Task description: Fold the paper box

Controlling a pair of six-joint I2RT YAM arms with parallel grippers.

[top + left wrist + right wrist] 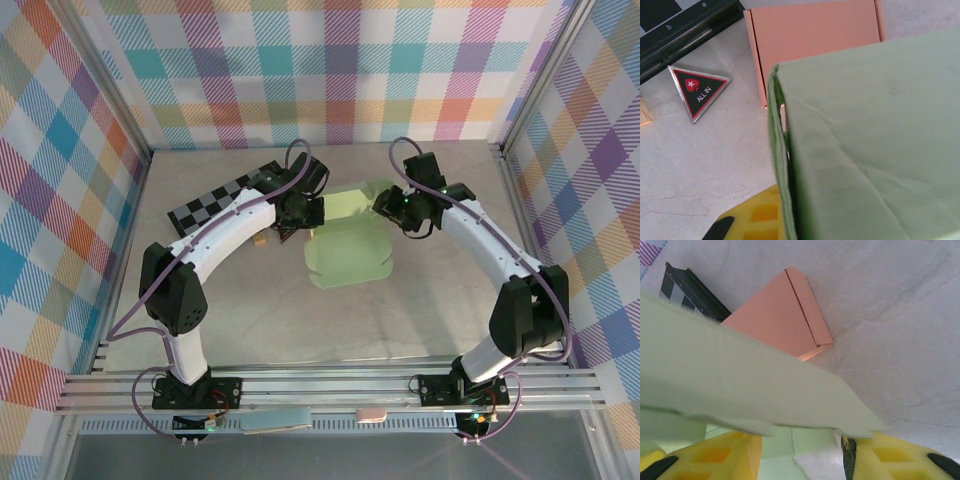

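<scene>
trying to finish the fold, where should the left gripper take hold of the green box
Probably the doubled side wall of the green box. Come from its left, the side facing the triangular token, with one finger outside and one inside. The wall shows a narrow free edge there, thin enough to pinch.

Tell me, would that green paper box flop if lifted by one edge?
Probably floppy: the green paper box is thin sheet, and its edge looks slim in the left wrist view. Wrinkles across its face suggest it bends and dents easily. It looks light, so a push would likely slide it across the table.
</scene>
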